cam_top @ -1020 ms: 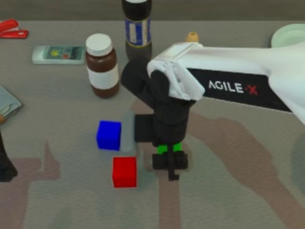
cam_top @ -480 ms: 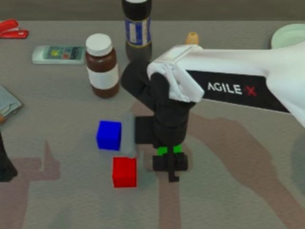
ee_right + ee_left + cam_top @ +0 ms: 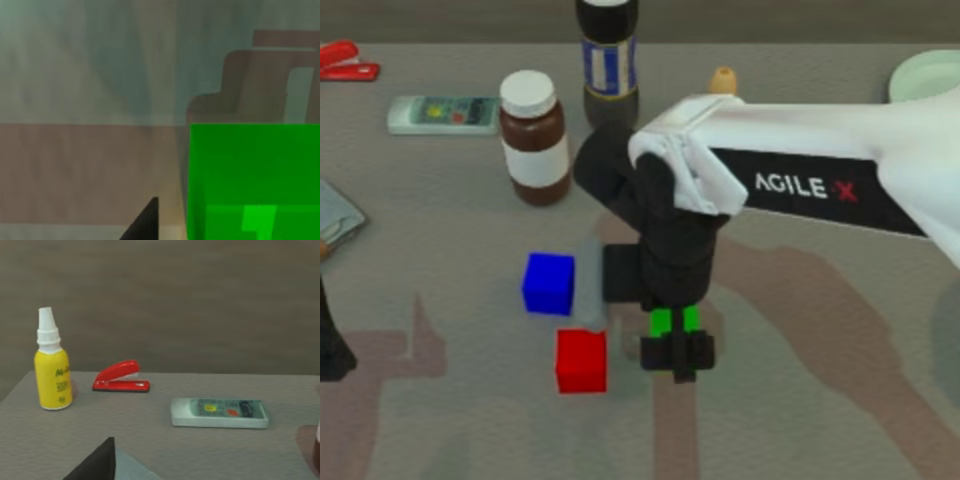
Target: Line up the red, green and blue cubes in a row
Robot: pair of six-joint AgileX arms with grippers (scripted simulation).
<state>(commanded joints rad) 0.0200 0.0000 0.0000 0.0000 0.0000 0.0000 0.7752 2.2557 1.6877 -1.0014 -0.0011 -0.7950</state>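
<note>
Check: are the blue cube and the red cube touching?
Apart. The top view shows a strip of bare table between the blue cube and the red cube; the red one sits nearer the camera's bottom edge and slightly right, no faces meeting.

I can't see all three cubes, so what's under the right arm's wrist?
The green cube peeks out beneath the right claw, right of the red cube. Most of it is covered by the arm, so its contact with the table can't be seen.

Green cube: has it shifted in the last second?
Yes. The green cube shows more beneath the right gripper, sitting slightly nearer the red cube's row.
</note>
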